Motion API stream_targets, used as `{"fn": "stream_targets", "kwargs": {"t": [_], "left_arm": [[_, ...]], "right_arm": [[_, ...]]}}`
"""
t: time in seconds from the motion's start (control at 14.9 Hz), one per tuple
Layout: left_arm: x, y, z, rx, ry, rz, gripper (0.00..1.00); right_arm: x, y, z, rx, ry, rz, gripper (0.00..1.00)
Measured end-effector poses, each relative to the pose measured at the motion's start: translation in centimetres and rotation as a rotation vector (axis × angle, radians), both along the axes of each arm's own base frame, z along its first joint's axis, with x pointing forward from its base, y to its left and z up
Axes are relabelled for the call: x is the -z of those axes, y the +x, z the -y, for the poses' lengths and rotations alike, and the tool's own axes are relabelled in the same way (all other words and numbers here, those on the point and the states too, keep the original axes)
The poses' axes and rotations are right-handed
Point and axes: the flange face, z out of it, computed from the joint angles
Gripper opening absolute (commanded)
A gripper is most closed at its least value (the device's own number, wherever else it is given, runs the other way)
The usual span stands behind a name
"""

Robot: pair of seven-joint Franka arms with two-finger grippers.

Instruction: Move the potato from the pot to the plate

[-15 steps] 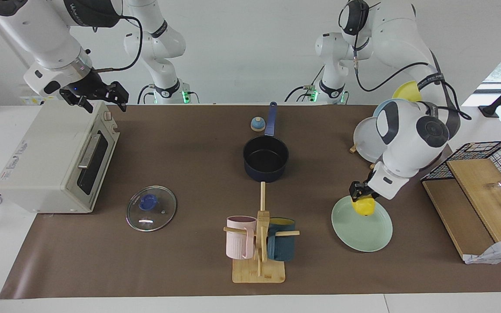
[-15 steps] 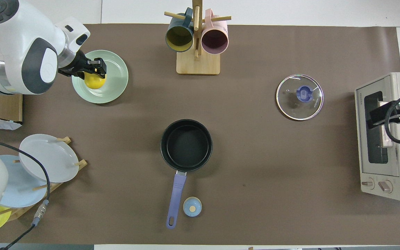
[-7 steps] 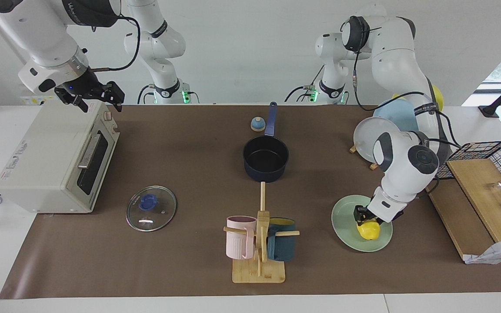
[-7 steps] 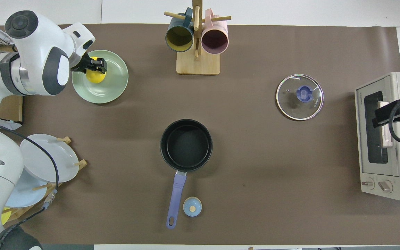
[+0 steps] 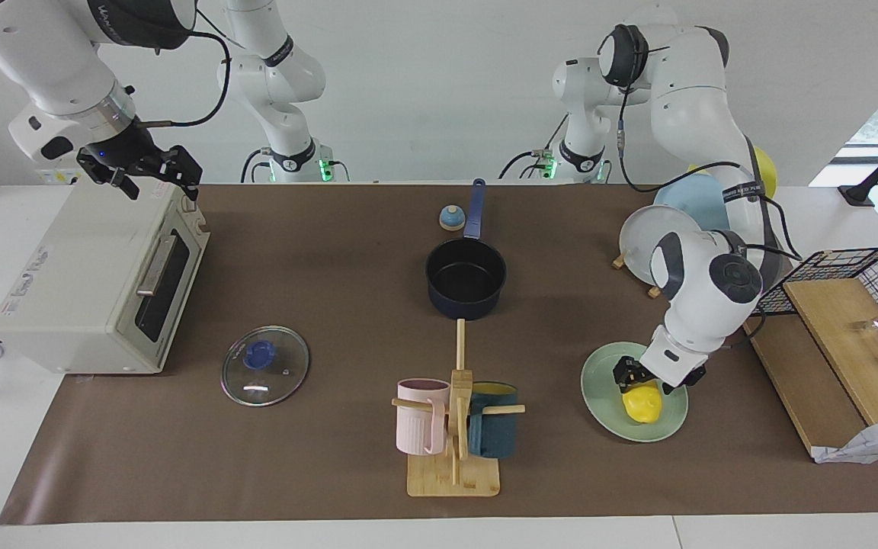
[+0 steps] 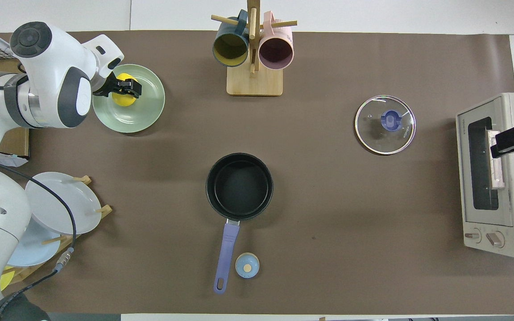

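White walls and a brown mat spread over the desk (image 5: 332,252) frame the scene; since a moment ago the potato (image 5: 642,403) has been carried down from above the plate (image 5: 607,415) and set on it, and the left tool (image 5: 632,375) has been opened and brought down, so that its fingers are now parted just above the potato and nothing is gripped; this is read as the release just made, and the transfer is judged to be all but complete, with only the withdrawal of the left arm remaining; the plate is found toward the left arm's end of the desk, near the edge away from the robots, and the potato is seen resting inside its rim, off centre toward the side away from the robots; the pot (image 5: 466,282) is seen in the middle of the desk, its black inside empty and its handle pointed toward the robots' edge; its glass lid (image 5: 264,365) is laid flat on the mat toward the right arm's end, well apart from it; the right tool (image 5: 151,177) is held open and empty over the toaster oven (image 5: 96,282) at the right arm's end, where that arm waits.
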Motion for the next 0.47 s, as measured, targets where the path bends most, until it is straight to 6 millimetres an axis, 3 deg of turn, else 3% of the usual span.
{"fn": "stream_targets", "kwargs": {"t": [0.2, 0.33, 0.47], "left_arm": [[-1.7, -0.2, -0.6, 0.006, 0.004, -0.01, 1.0], [-5.3, -0.7, -1.3, 0.002, 0.006, -0.021, 1.0], [-10.6, -2.0, -1.7, 0.0, 0.006, -0.022, 1.0]], "right_arm": [[0.0, 0.0, -0.2, -0.002, 0.0, 0.002, 1.0], [-0.2, 0.0, -0.1, -0.001, 0.0, 0.004, 1.0], [-0.2, 0.0, -0.1, -0.001, 0.0, 0.006, 1.0]]}}
